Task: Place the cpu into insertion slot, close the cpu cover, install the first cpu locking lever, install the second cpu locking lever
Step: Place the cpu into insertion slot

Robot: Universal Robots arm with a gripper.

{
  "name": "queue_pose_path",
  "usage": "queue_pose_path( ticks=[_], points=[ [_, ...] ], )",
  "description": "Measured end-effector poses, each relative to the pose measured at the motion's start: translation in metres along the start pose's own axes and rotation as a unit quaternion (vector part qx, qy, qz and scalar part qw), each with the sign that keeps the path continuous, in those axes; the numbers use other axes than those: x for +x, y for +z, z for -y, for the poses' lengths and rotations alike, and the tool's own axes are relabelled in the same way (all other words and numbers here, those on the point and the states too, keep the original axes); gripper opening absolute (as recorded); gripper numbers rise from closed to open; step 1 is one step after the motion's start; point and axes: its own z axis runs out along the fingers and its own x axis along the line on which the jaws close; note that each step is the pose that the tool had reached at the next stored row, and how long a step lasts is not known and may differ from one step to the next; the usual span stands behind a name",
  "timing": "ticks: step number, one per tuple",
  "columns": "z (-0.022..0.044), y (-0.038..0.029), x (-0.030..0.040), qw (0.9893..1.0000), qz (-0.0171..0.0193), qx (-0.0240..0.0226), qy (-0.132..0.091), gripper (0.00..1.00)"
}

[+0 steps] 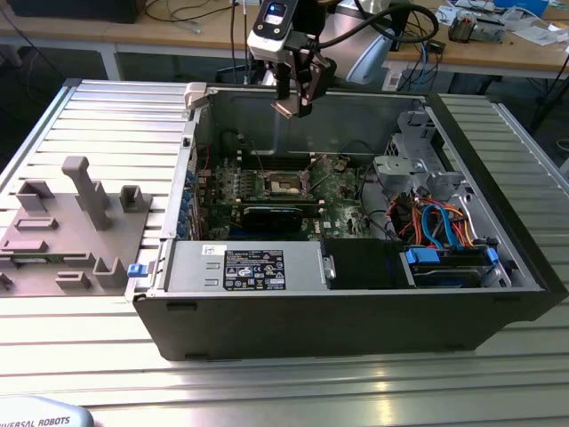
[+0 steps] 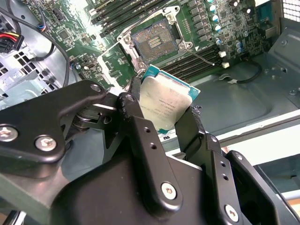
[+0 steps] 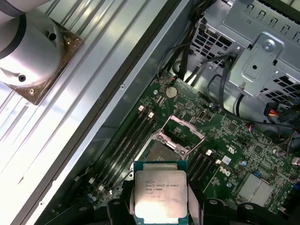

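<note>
The cpu [image 2: 164, 101], one thin square chip, is clamped at two opposite edges between the two black fingers [image 2: 140, 136] of the gripper [image 2: 161, 107]. Its silvery metal face is seen in both wrist views [image 3: 159, 194], with a green rim showing around it. In the exterior view it is held in the air [image 1: 286, 108] above the open computer case [image 1: 356, 320], well apart from the board below.

One insertion slot [image 2: 157, 43] is seen, a dark square recess with a metal rim, lying uncovered in the middle of the green circuit board [image 3: 234, 154]. One cpu cover [image 3: 182, 129], a thin silvery frame with a square window, is raised at the slot's edge in the first wrist view. Long black card slots are set along two sides of the slot.

The case is laid on a ribbed metal surface [image 1: 89, 116]. One grey moulded fixture [image 1: 80, 222] is placed at the exterior view's left, beside the case. A perforated metal cage [image 3: 262, 51] and loose dark cables are seen near the board.
</note>
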Motion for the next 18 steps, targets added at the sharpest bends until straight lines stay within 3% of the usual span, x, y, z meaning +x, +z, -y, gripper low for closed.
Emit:
queue_pose_path(
  ticks=[18],
  points=[
    [0.0000,0.0000,0.0000,1.0000,0.0006,-0.0001,0.007,0.54]
  ],
)
